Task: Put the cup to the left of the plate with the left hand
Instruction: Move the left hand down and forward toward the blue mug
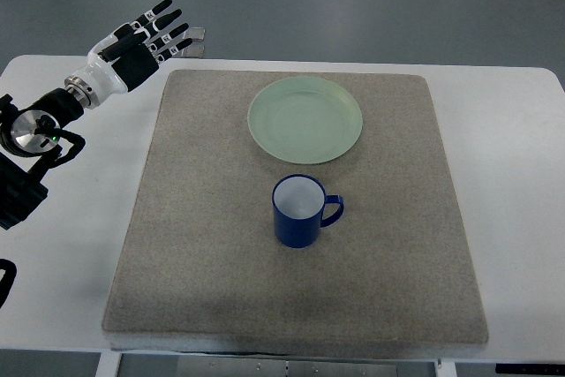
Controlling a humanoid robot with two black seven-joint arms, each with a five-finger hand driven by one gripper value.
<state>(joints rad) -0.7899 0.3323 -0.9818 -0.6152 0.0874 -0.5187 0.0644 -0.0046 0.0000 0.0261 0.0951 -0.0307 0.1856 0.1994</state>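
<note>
Fingers of the left hand are stretched out straight and hold nothing, well away from the cup standing upright on the mat just below the plate, so it should probably approach from the side opposite the handle.

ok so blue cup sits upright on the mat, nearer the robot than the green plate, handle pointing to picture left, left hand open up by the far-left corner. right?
Not quite: the top view shows the blue cup's handle pointing to picture right. The rest holds: it stands upright on the mat, nearer the robot than the green plate, and the left hand is open by the mat's far-left corner.
</note>
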